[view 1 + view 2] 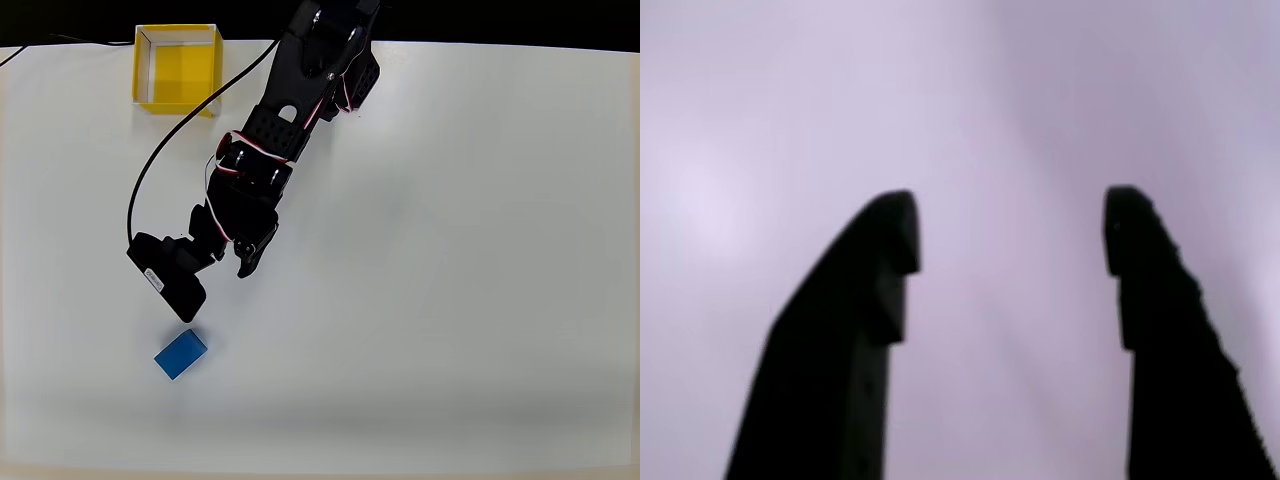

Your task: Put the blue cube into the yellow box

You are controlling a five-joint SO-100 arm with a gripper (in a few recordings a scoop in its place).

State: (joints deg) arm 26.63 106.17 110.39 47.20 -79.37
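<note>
Black fingers (880, 270) of the gripper (1010, 235) stand spread apart over bare table (1000, 100), holding nothing. Reaching is in hand: the blue cube (181, 353) lies just beyond, well apart from the yellow box (177, 68); next, straddle and close.

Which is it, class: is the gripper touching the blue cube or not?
Apart. In the overhead view, bare white table separates the gripper from the blue cube; in the wrist view the open fingers hold nothing.
</note>
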